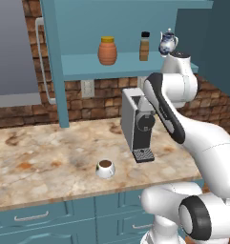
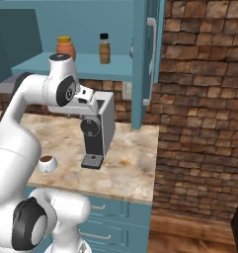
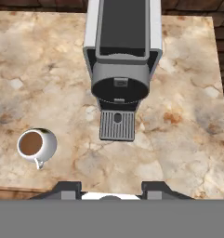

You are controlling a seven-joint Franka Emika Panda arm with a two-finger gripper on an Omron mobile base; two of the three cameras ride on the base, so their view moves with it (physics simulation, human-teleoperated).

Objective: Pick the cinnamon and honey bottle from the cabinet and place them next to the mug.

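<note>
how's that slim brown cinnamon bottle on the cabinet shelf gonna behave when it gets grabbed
The cinnamon stands upright, tall and narrow, so a sideways nudge would probably tip it. It looks rigid and likely light. The teapot stands close beside it on the cabinet shelf and may get bumped.

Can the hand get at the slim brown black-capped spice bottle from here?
Probably yes: the spice bottle stands on the open teal cabinet shelf, clear of the squat orange jar; the blue-and-white teapot stands close beside it.

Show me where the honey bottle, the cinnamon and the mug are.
honey bottle (image 1: 107, 51), left base view, on its orange belly.
cinnamon (image 1: 144, 49), left base view, on its brown body.
mug (image 3: 36, 145), hand view, on its white rim.
</note>
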